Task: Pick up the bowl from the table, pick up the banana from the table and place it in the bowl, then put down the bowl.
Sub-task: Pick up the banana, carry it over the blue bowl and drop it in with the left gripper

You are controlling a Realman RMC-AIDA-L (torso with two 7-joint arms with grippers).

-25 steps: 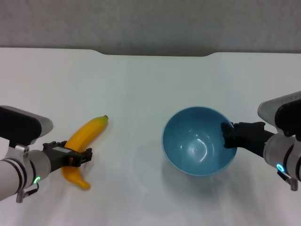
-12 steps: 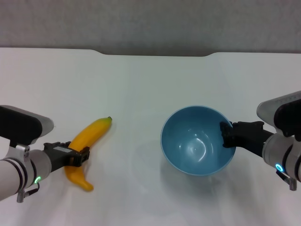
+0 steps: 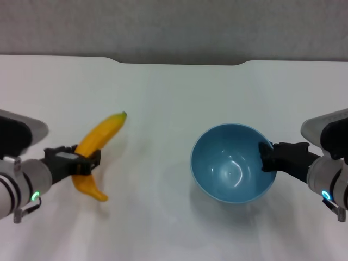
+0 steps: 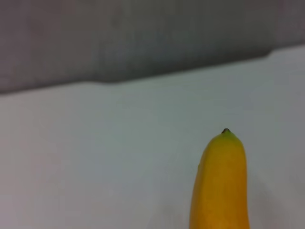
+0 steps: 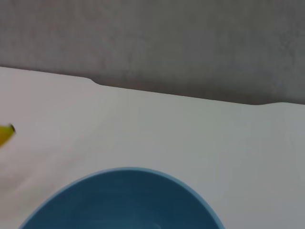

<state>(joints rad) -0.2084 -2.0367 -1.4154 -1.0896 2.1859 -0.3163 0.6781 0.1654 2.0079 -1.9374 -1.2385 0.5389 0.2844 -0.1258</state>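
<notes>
The light-blue bowl (image 3: pixel 232 162) is right of centre in the head view, tilted and held off the white table (image 3: pixel 174 87). My right gripper (image 3: pixel 266 156) is shut on its right rim. The bowl's rim also shows in the right wrist view (image 5: pixel 124 198). The yellow banana (image 3: pixel 99 144) is on the left, lifted off the table with its green tip pointing up and away. My left gripper (image 3: pixel 87 163) is shut on its lower half. The banana's tip shows in the left wrist view (image 4: pixel 220 181), and a sliver shows in the right wrist view (image 5: pixel 5 133).
The table's notched far edge (image 3: pixel 179 62) meets a grey wall (image 3: pixel 174 27). White tabletop lies between the banana and the bowl.
My left gripper has lifted the banana up and away from the table. The bowl and right gripper have shifted slightly to the right.
</notes>
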